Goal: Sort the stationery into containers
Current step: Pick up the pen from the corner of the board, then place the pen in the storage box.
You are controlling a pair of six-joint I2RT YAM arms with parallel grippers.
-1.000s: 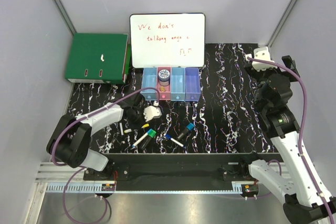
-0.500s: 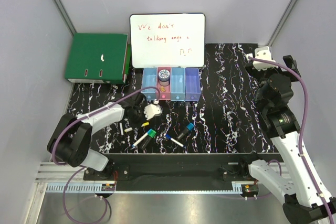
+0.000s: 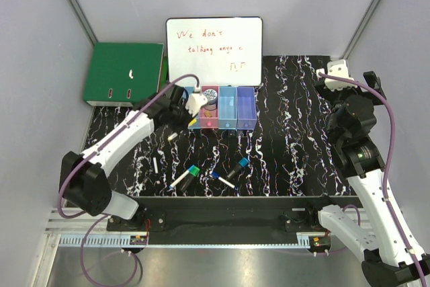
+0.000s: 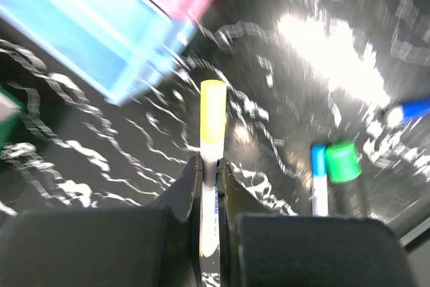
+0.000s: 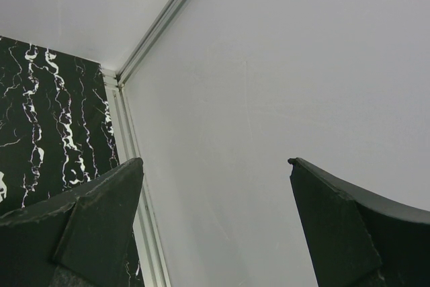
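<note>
My left gripper (image 4: 209,166) is shut on a white marker with a yellow cap (image 4: 213,126), which sticks out past the fingertips. In the top view the left gripper (image 3: 193,113) hangs at the left end of the row of containers (image 3: 228,107), over the near end of the light blue bin (image 4: 74,25). A dark round cylinder (image 3: 210,94) sits in the pink-red bin. More stationery lies near the front edge: a green-capped marker (image 3: 193,171), a blue-tipped pen (image 3: 222,179), a blue-capped black marker (image 3: 238,166) and a white piece (image 3: 156,165). My right gripper (image 5: 215,160) is open, facing the wall.
A whiteboard (image 3: 213,50) leans behind the bins. A green binder (image 3: 124,73) lies at the back left. The right arm (image 3: 353,126) stands raised along the right side. The held marker's white end shows left of the bins.
The left gripper closed on the yellow-capped marker near the front, lifted it and carried it back to the left end of the bins. The right arm has not moved.
</note>
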